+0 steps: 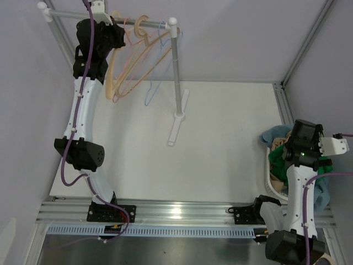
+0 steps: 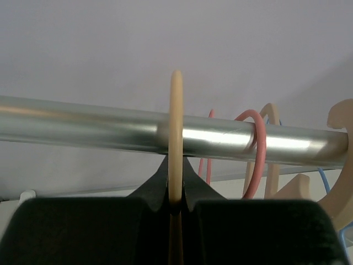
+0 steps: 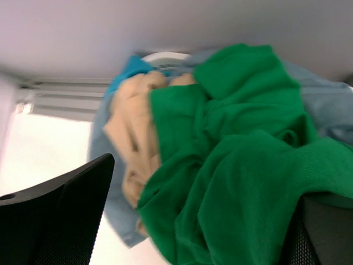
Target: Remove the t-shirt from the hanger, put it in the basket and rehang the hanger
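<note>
The green t-shirt (image 3: 237, 165) lies crumpled on a pile of clothes in the white basket (image 1: 270, 178) at the table's right edge, and shows in the top view (image 1: 278, 165). My right gripper (image 3: 190, 232) is open just above it, fingers wide apart; the top view shows it over the basket (image 1: 295, 157). My left gripper (image 2: 175, 207) is shut on the hook of the bare tan hanger (image 2: 175, 127), which hangs on the metal rail (image 2: 83, 127). The top view shows this gripper (image 1: 117, 34) at the rail and the hanger (image 1: 113, 77) below it.
A pink hanger (image 1: 135, 66) and a blue hanger (image 1: 157, 72) hang bare on the same rail beside the tan one. The rack's post (image 1: 176, 72) stands on a white foot (image 1: 177, 124) mid-table. Tan and light blue garments (image 3: 129, 143) lie under the green one.
</note>
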